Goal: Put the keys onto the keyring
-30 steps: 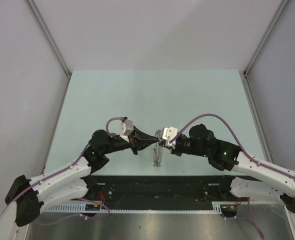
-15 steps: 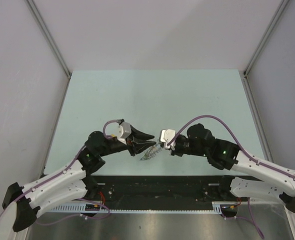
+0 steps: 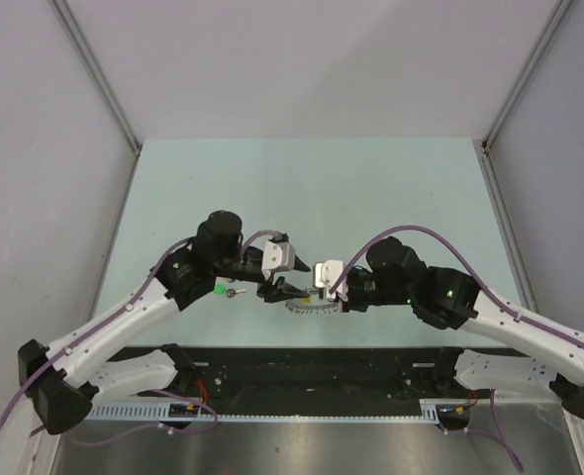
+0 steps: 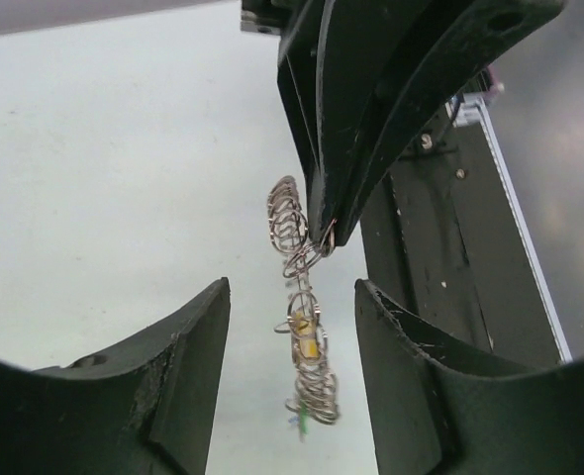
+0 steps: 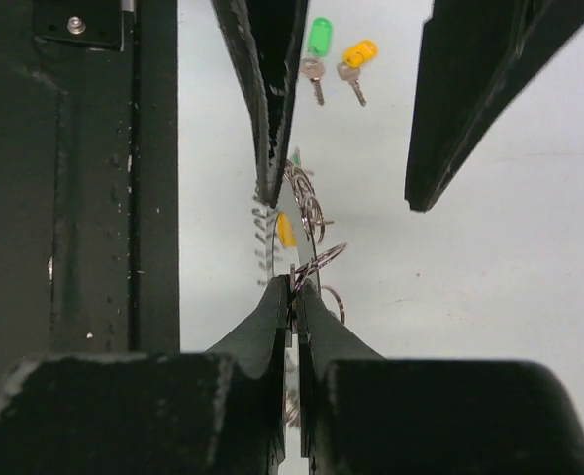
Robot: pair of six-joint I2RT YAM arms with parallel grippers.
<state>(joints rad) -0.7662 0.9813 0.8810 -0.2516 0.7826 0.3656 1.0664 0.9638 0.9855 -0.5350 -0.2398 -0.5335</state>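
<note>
A yellow key (image 5: 286,230) sits next to the green key on the worktop.

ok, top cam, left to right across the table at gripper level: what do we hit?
green key → second key → left gripper → right gripper. The keyring chain overlaps both grippers, so it is left out.

- left fingers (image 3: 275,289) and right fingers (image 3: 324,294) face each other, tips close together, over the near part of the worktop (image 3: 371,188).
- keyring (image 3: 305,308), a curved run of metal rings, sits just below both tips.
- green-headed key (image 3: 219,289) lies on the worktop beside the left arm (image 3: 188,272).
</note>
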